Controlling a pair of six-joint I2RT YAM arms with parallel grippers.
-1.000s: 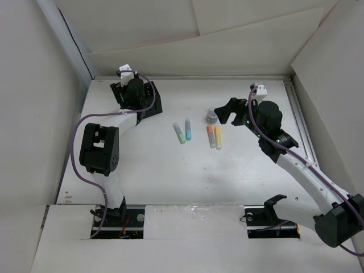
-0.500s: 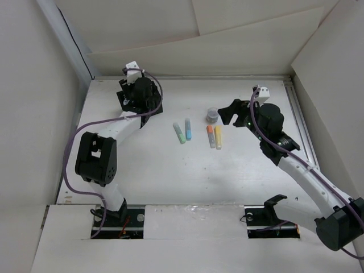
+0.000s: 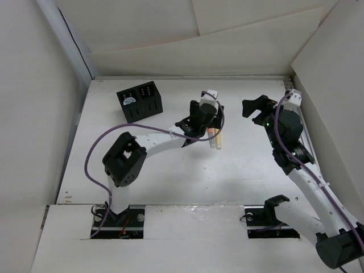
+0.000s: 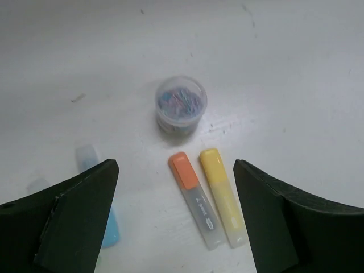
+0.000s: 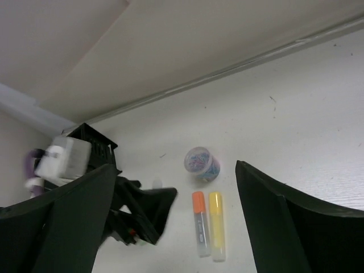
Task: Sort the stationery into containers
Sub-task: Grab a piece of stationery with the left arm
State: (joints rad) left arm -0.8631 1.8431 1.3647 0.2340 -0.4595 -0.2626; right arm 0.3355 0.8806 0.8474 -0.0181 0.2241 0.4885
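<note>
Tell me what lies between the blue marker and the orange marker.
Nothing. Only bare white table separates the blue marker from the orange marker, as the left wrist view shows.

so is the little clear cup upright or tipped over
Upright: the clear cup stands on its base on the table, round top facing up, colourful bits inside.

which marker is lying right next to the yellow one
The orange marker: it lies side by side with the yellow marker, both just below the small cup. The blue marker lies apart, off to the left.
</note>
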